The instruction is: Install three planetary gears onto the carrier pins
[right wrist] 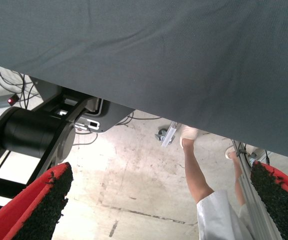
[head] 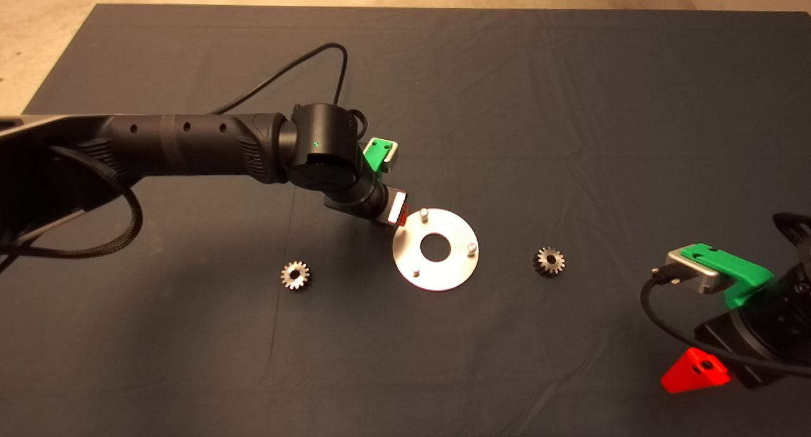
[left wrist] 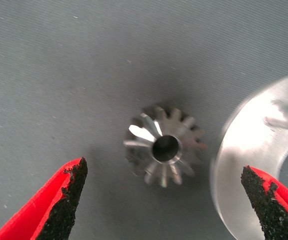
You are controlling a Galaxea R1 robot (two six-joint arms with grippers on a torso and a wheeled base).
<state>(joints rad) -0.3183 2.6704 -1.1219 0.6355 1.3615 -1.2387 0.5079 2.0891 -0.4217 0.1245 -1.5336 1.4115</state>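
Risk: your left pincer (left wrist: 161,200), spread wide around a gear (left wrist: 164,150) just beside the disc (left wrist: 244,150), may clip the disc's rim on closing.

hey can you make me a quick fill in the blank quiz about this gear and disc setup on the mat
1. The disc carries ____ upright pins, all bare.
2. In the left wrist view a gear lies between the open jaws of the ____ gripper.
3. In the head view, ____ gears lie in plain sight on the mat, one on each side of the disc.
4. The right gripper waits at the mat's edge with its jaws ____.

Missing words: three; left; two; open
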